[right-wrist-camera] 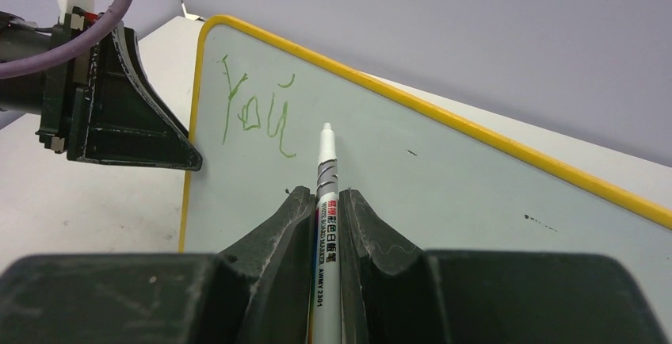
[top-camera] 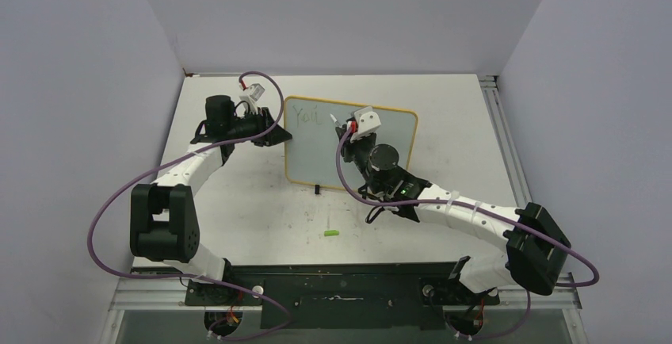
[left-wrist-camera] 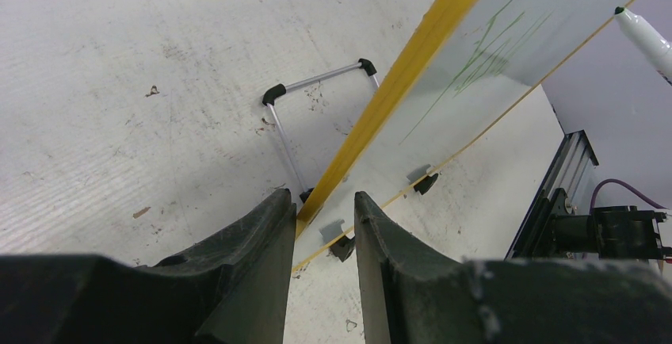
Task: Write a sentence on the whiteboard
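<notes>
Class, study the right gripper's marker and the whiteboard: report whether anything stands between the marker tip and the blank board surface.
Nothing visible does. The right gripper holds the marker, tip aimed at bare whiteboard just right of the unfinished sentence; the left gripper clamps the board's left edge, well aside.

Whiteboard point(top-camera: 317, 154) stands mid-table point(top-camera: 238, 201), toward the far side, writing point(top-camera: 305, 116) at its upper left. Left gripper point(left-wrist-camera: 323, 197) astride its left edge; right gripper point(right-wrist-camera: 321, 193), marker point(right-wrist-camera: 326, 162) between its fingers, before its face. Small loose piece point(top-camera: 331, 234) on the table in front.
</notes>
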